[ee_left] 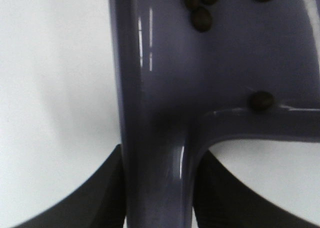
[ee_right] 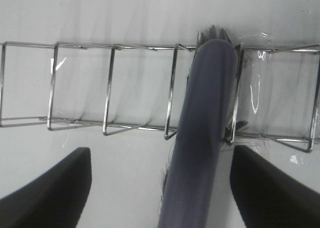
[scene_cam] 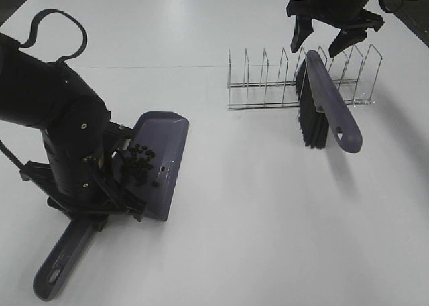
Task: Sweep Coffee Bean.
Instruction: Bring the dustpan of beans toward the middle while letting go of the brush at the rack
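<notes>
Coffee beans [scene_cam: 139,165] lie heaped in the purple dustpan [scene_cam: 164,160], lower left of frame. Left gripper [ee_left: 159,198] clamps the pan's handle; keep it level. Upper right, right gripper [scene_cam: 330,36] hangs spread wide, empty, above the brush [scene_cam: 328,108] slotted in the wire rack [scene_cam: 268,84]; lift straight up, clear of the handle.

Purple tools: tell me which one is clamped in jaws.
The dustpan, with beans in it; left jaws grip its handle. The brush leans free in the rack.

A chrome wire rack [scene_cam: 301,78] stands on the white desk [scene_cam: 268,205], its upright dividers forming a row of slots; a thin seam line [scene_cam: 154,67] crosses the desk surface behind it
</notes>
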